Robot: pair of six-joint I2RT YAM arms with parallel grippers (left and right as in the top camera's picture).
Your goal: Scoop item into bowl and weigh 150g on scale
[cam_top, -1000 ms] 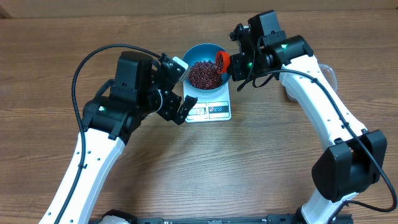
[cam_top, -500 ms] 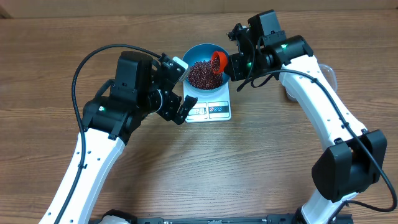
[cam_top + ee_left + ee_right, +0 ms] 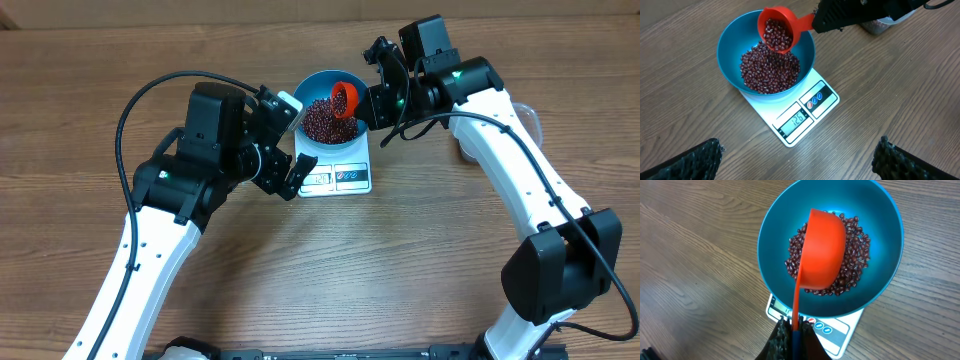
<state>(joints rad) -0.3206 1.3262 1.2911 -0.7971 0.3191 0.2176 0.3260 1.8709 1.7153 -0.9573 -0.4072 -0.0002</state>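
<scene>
Red scoop [image 3: 822,250] update: the right gripper [image 3: 793,335] is clenched tight on the thin handle, and the cup sits straight out ahead of the fingers. A second ago the cup was hanging by the bowl's rim on the gripper's side. Now it's only slightly further in and tipped, mouth facing toward the left gripper. From the left wrist view you can see beans [image 3: 770,70] still packed in the cup, right at the lip and about to go. So I'd say the pour is only just starting, and this load hasn't really hit the weight yet.

Right below the cup is the blue bowl [image 3: 727,45] with a decent maroon heap inside. It sits square on the white scale [image 3: 770,114].

Past the bowl, on the scale's front edge, the display [image 3: 798,118] reads what looks like 126 to me. That'd be short of target, so this scoop probably needs to go in gently rather than all at once. The buttons [image 3: 817,97] next to it have little red and blue marks, too small to read. No brand name that I can spot.

Further over, the left gripper [image 3: 288,140] hasn't budged. It hovers beside the scale with its fingers spread wide, holding nothing.
</scene>
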